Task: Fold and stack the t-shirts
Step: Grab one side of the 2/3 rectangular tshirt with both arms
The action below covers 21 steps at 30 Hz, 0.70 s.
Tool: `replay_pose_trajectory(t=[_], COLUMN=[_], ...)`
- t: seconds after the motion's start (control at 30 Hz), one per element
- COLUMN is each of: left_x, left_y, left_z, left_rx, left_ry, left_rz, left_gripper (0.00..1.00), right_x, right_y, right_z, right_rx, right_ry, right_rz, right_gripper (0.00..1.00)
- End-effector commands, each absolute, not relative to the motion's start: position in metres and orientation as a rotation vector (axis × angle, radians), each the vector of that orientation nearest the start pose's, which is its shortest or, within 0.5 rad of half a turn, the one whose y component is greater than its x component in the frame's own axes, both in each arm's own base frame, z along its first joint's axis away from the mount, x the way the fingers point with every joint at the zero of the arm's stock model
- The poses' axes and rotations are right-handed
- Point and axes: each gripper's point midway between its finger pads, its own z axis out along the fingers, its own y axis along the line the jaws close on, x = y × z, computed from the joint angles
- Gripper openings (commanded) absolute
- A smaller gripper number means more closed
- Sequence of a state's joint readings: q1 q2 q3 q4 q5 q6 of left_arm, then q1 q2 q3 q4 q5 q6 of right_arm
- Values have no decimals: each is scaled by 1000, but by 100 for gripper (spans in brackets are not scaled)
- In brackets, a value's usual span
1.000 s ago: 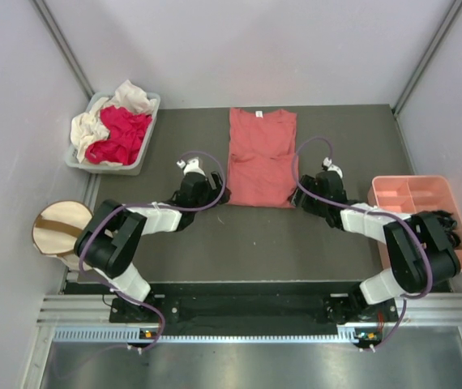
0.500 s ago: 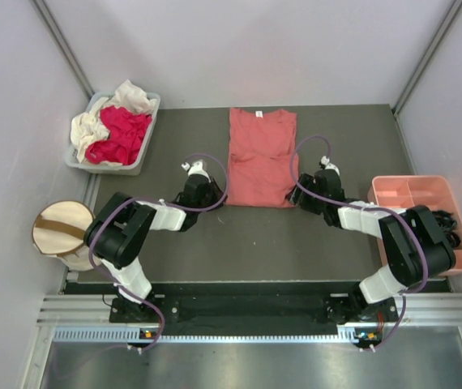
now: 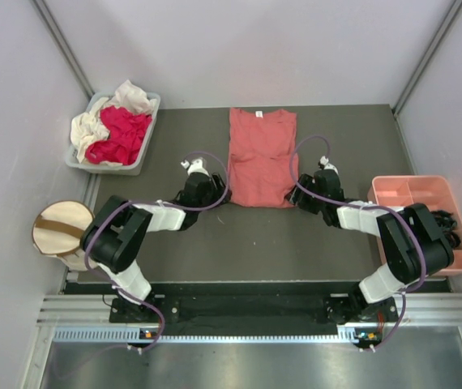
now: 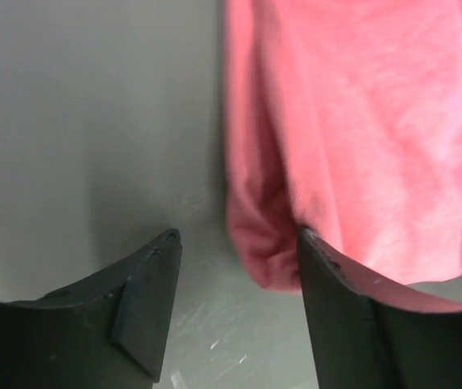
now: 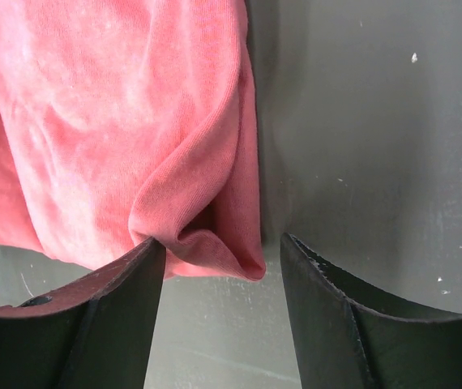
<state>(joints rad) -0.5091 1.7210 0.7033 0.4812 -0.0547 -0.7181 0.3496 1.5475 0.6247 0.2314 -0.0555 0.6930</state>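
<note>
The pink shirt (image 3: 262,158) lies flat in the middle of the dark surface (image 3: 255,243), folded into a long panel with its neck label at the far end. Both arms reach in low to its near corners. The left tool (image 4: 239,237) is spread, its fingers resting on the surface, and the shirt's rolled near-left corner sits in the gap close to the right finger (image 4: 336,308), not pinched. The right tool (image 5: 223,241) is spread too, and the bunched near-right corner lies between its fingers, against the left one (image 5: 109,316). At the far left a grey tub (image 3: 148,130) holds a crumpled red shirt (image 3: 121,134) and a cream shirt (image 3: 89,128), well apart from the pink one. A pink tray (image 3: 421,190) sits at the right edge, just beside the right arm's elbow. A drum bin (image 3: 61,228) stands off the surface's left side, near the left arm's elbow.
</note>
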Motion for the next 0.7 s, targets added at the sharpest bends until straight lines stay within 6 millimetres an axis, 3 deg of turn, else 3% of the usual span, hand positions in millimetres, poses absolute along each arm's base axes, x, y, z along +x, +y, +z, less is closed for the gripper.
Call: replay_pose_trajectory(t=[0.0, 0.2, 0.4, 0.53, 0.67], left_x=[360, 350, 348, 350, 350], left_y=[-193, -189, -209, -222, -222], left_z=[38, 42, 38, 46, 59], left_rx=[-283, -274, -244, -223, -213], left_ry=[2233, 2233, 2238, 2212, 2184], left_rz=[-446, -453, -539, -586, -602], left_gripper=[67, 68, 65, 65, 74], right_x=[331, 331, 330, 330, 330], right_y=[167, 169, 168, 167, 168], right_z=[18, 16, 16, 16, 16], right_rx=[367, 367, 366, 365, 363], right_ry=[2391, 2396, 2400, 2401, 2403], right_rz=[588, 594, 591, 586, 588], right_gripper=[59, 59, 59, 59, 59])
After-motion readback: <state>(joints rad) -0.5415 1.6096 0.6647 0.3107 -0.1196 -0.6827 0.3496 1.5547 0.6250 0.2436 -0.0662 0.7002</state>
